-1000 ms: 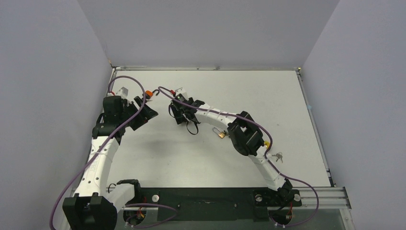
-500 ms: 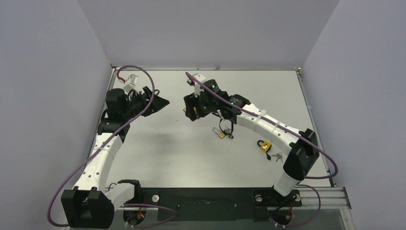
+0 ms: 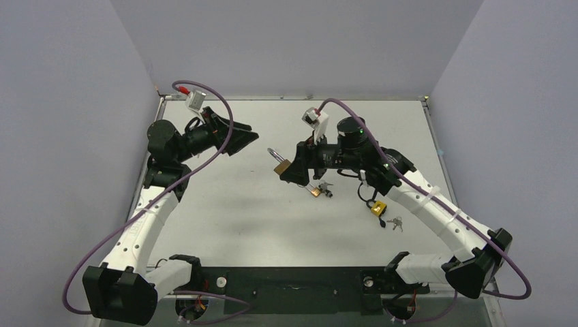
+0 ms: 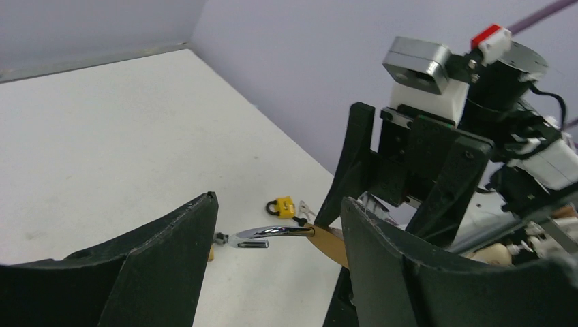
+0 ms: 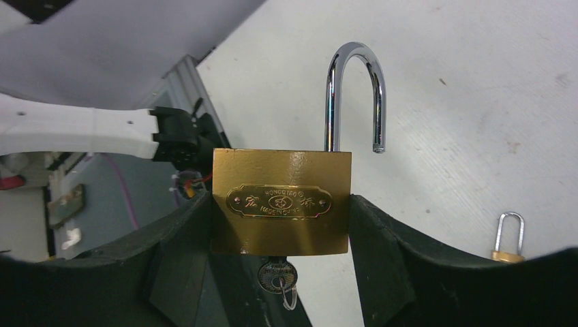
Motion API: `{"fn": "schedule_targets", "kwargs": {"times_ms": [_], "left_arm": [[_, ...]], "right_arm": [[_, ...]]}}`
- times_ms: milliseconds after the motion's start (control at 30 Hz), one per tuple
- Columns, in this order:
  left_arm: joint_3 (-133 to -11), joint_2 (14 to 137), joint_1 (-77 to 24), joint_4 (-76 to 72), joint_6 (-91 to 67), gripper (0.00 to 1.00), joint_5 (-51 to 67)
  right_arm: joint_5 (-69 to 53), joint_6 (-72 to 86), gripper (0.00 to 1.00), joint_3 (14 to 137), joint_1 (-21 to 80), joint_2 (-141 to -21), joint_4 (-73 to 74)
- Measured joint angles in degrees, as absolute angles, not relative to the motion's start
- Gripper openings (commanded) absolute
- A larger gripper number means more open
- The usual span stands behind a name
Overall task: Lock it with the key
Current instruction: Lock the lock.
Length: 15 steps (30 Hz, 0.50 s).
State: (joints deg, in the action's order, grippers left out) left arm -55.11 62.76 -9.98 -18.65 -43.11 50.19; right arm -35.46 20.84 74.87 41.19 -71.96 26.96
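bench [image 3: 225, 218]: brass padlock [image 5: 281, 201] held above it, mid-frame | left jaws: wide apart, empty, upper left | right jaws: clamped on brass padlock | shackle [image 5: 332, 102]: stood open, locking judged undone | key [image 5: 277, 278]: sat in keyhole; closing and turning were left to do

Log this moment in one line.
right pincer: holds brass padlock | shackle: open | key: inserted | left pincer: open, empty
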Motion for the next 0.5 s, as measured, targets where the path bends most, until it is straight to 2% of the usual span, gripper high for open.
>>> {"fn": "schedule_targets", "kwargs": {"times_ms": [367,500], "left_arm": [[-55.1,66.0,-15.2,-34.7,-52.5,0.62,62.2],[-55.3,66.2,-16.7,-36.2,-53.5,0.56,64.5]], "right_arm": [[-47.6,30.6,0.0,72.8,38.9,-65.1,17.5],[-49.5,32.0,0.0,72.8,39.0,-65.1,16.4]]}}
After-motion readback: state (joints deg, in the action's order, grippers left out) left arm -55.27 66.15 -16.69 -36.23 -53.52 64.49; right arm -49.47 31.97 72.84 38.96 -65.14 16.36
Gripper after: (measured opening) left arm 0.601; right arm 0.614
